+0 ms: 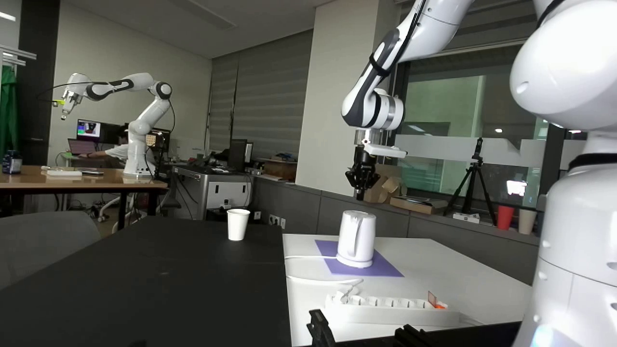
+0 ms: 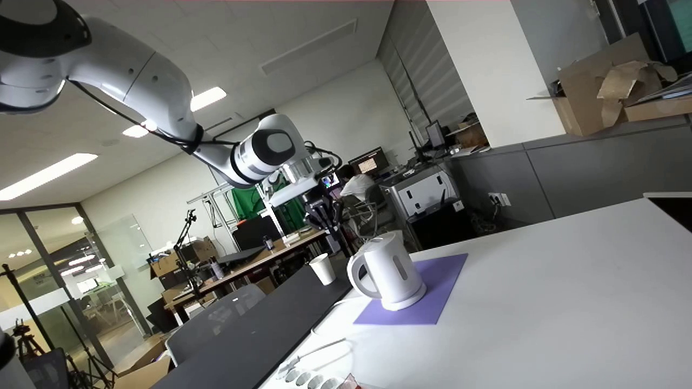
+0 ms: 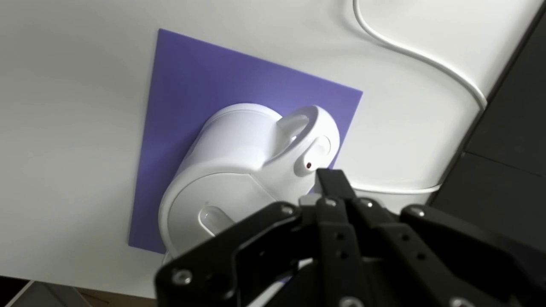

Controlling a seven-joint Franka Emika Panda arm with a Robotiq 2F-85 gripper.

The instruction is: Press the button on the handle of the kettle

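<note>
kettle: stands white and upright on a purple mat atop the white table, seen in both exterior views.
gripper: hangs above the kettle in an exterior view, fingers closed together.
button: red-dotted, on the kettle's handle, near the fingertips in the wrist view.
cup: upright on the black table alongside.
power strip: rests on the white table.

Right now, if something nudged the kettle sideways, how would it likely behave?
The kettle would probably not flex, as its sides look smooth and hard. It seems unlikely to tip from a light push, standing upright and widening toward the bottom, though its fill is unclear. Sliding seems likelier, since it rests on a flat purple mat.
</note>
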